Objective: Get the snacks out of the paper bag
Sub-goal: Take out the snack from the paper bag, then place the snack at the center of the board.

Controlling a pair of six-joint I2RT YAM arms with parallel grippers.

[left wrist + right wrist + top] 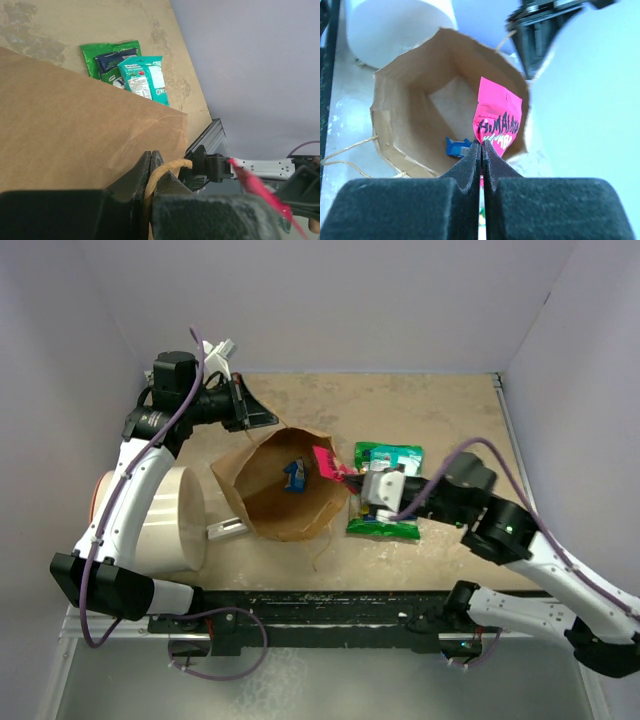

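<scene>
The brown paper bag point(262, 502) stands on the table with its mouth held open. My left gripper point(262, 418) point(151, 162) is shut on the bag's twisted paper handle point(167, 167) at the far rim. At the bag's right rim my right gripper point(350, 480) point(481, 146) is shut on the lower edge of a pink-red snack packet point(325, 461) point(499, 116). It holds the packet in the mouth of the bag point(405, 105). A blue packet point(294, 475) point(455, 147) lies inside on the bag's floor. A green packet point(385, 525) point(102, 55) and a teal packet point(145, 79) lie on the table right of the bag.
A large white cylinder point(165, 522) point(395, 25) stands left of the bag. A small white-grey bar point(228, 530) lies between the two. The black rail point(330, 605) with the arm bases runs along the near edge. Grey walls close in the back and sides.
</scene>
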